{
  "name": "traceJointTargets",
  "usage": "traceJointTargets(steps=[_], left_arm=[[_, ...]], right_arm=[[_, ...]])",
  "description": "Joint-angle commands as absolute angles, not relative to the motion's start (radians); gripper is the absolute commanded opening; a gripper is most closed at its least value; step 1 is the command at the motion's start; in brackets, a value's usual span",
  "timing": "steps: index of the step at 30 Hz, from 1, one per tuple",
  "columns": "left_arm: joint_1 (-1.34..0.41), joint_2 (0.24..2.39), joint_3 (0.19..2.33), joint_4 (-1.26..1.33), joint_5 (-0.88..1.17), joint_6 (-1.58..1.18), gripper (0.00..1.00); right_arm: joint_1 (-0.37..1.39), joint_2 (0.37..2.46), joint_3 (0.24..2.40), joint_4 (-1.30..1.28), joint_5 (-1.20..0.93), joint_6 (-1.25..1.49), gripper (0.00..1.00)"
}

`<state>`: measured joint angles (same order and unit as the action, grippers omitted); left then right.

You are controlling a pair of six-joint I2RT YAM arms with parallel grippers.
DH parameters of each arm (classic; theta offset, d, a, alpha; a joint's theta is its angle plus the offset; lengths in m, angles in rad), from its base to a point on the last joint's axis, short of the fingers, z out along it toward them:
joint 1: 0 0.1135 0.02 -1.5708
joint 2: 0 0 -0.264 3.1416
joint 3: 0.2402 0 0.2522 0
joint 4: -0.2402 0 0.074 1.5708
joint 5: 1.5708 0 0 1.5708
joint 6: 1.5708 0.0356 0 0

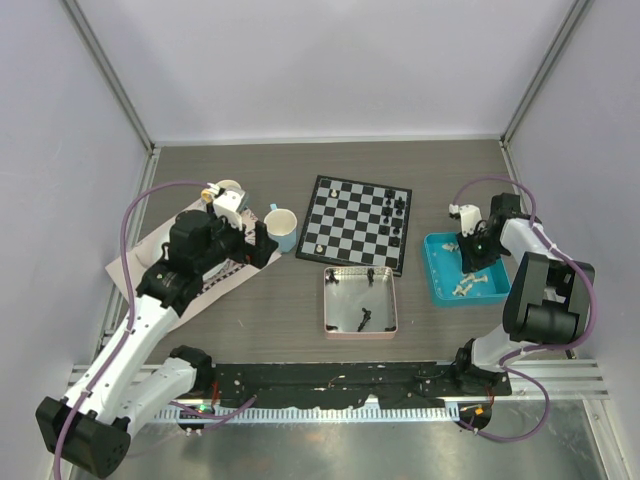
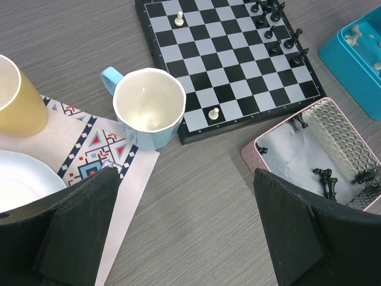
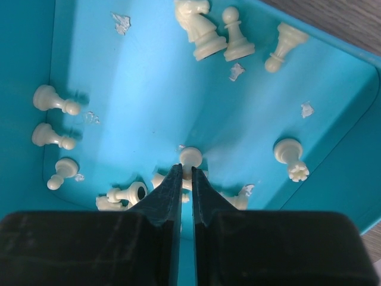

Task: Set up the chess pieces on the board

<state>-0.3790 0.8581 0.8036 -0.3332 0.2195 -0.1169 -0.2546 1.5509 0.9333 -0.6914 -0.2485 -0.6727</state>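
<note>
On grey table (image 1: 270, 175) (pale walls (image 1: 320, 60) around): left jaws spread, right jaws pinching white pawn (image 3: 190, 156).

Board (image 1: 356, 223): square, black and silvery checks, thin black border; flat on the table, slightly askew.

Black chessmen (image 2: 280, 33): cluster standing upright on the squares along the board's right edge.

Board pawns (image 2: 213, 113): two, off-white, upright; one by the near left corner, one towards the far left.

Loose black pieces (image 2: 324, 177): in the pink tray (image 2: 292, 149) just beside the board's near edge; some against its walls, a couple lying mid-floor.

Off-white pieces (image 3: 53, 137): scattered in the blue tray (image 3: 149, 71) right of the board, mostly on their sides; a knight (image 3: 201, 27) and pawns among them.

Held pawn (image 3: 190, 157): off-white, stem pinched between the tips of the right gripper (image 3: 186, 168).
</note>
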Motion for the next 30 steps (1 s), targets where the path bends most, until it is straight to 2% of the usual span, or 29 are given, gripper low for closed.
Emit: traceJointTargets(steps=[1,30], left_arm=[[-0.376,0.836,0.799,-0.302,0.204,-0.095,1.0],[-0.376,0.785,0.787,-0.298,0.15,-0.078,1.0]], right_arm=[[-0.249,1.5,0.974,-0.727,-0.276,-0.701,0.01],[-0.247,1.404,1.071,-0.88,-0.327,-0.764,0.01]])
